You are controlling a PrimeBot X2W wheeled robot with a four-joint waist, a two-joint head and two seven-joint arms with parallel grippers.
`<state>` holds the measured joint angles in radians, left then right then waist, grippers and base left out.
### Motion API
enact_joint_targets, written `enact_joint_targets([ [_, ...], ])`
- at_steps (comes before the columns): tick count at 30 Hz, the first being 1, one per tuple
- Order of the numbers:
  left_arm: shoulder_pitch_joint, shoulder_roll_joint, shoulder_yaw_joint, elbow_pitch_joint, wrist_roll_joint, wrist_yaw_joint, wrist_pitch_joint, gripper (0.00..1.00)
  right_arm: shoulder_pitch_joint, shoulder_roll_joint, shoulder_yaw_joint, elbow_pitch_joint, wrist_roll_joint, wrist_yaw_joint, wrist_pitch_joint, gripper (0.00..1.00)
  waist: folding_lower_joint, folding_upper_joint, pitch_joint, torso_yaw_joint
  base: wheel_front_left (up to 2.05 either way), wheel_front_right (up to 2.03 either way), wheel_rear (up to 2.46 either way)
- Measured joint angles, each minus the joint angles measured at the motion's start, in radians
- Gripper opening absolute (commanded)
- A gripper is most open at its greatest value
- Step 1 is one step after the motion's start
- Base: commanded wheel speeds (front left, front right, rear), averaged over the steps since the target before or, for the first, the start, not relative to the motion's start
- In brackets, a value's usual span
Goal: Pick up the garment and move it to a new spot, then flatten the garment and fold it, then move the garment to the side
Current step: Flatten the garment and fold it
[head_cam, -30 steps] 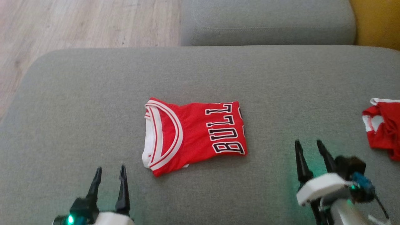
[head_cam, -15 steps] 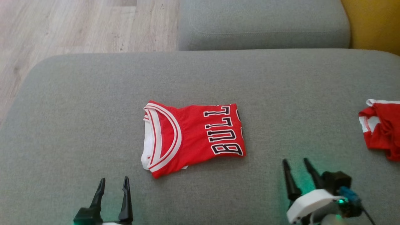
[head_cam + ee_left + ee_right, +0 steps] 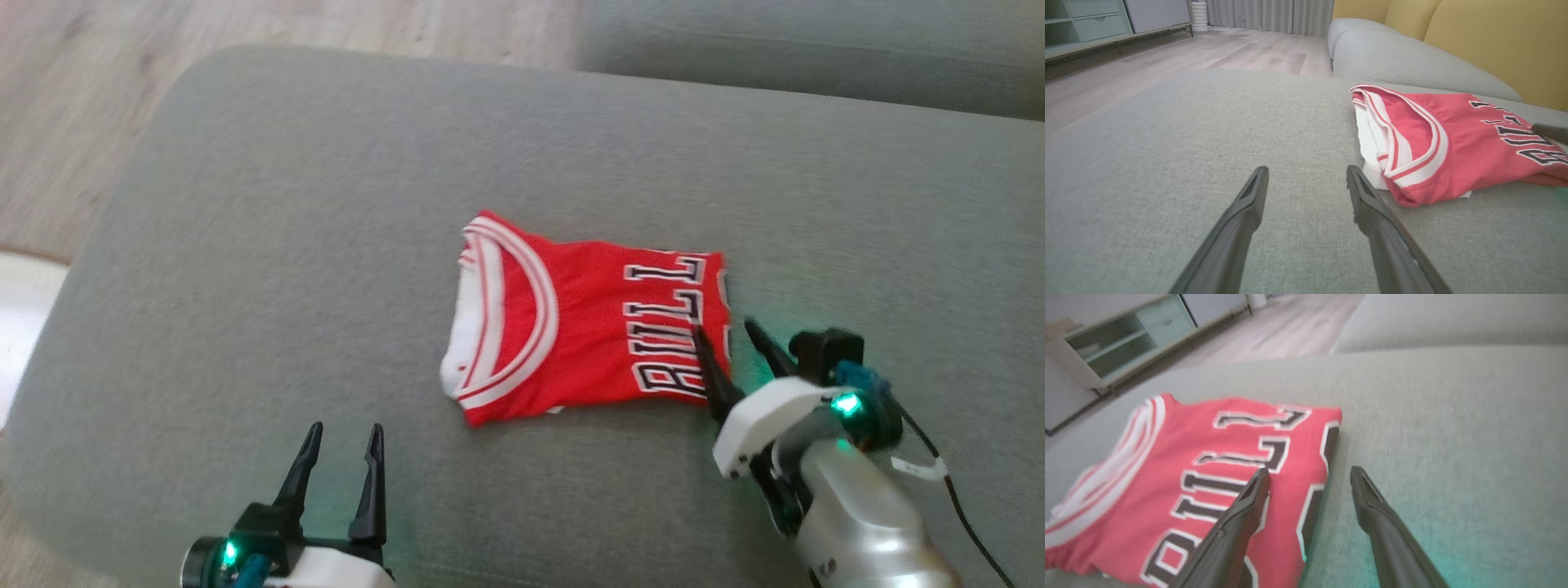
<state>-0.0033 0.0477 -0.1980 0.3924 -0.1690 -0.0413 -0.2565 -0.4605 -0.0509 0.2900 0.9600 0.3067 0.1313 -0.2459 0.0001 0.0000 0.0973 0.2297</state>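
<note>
Jersey (image 3: 588,318), red with white trim and black lettering, lies folded flat on the grey sofa cushion (image 3: 245,245). The right pincer (image 3: 722,325) stands wide open and holds nothing. Its left finger is over the lettered end of the jersey and its right finger is over bare cushion just beside it, so the jersey's edge runs between the two. Whether the left finger touches the cloth cannot be told. The left pincer (image 3: 345,426) is likewise spread wide and empty above the cushion. The jersey's collar end lies ahead of it and to its right, near its right fingertip but apart.
</note>
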Motion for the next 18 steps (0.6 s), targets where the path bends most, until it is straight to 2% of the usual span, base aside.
enact_joint_targets([
  [1,0.000,0.000,0.000,0.000,0.000,0.000,0.000,1.00,0.000,0.000,0.000,0.000,0.000,0.000,0.000,1.00,0.0000,0.0000,0.000,0.000,0.00,0.00,0.00],
  [3,0.000,0.000,-0.004,0.000,-0.002,0.000,0.000,1.00,-0.008,-0.001,0.006,0.074,0.011,0.000,0.023,1.00,0.0001,0.0000,0.010,0.028,0.00,0.00,0.00],
  [4,0.000,0.000,-0.005,0.000,-0.007,0.000,0.000,1.00,-0.010,-0.002,0.018,0.088,0.025,0.000,0.023,0.94,0.0000,0.0000,0.015,0.040,0.00,0.00,0.00],
  [6,0.000,0.000,-0.004,0.000,-0.013,0.001,0.000,1.00,-0.028,-0.009,0.046,0.095,0.064,0.000,0.022,0.00,-0.0001,0.0000,0.023,0.056,0.00,0.00,0.00],
  [11,0.001,0.000,0.009,-0.005,-0.016,0.006,0.000,1.00,-0.045,-0.004,0.097,0.099,0.117,0.000,-0.004,0.00,-0.0001,0.0000,0.032,0.030,0.00,0.00,0.00],
  [14,0.008,0.001,0.029,-0.008,-0.011,0.000,0.000,1.00,-0.031,0.004,0.083,0.063,0.151,0.000,-0.005,0.00,0.0000,0.0000,0.024,-0.045,0.00,0.00,0.00],
  [18,-0.005,0.001,0.030,-0.019,-0.006,-0.004,0.000,1.00,0.009,0.002,0.031,0.001,0.112,0.000,-0.005,0.00,-0.0001,0.0000,0.017,-0.154,0.00,0.00,0.00],
])
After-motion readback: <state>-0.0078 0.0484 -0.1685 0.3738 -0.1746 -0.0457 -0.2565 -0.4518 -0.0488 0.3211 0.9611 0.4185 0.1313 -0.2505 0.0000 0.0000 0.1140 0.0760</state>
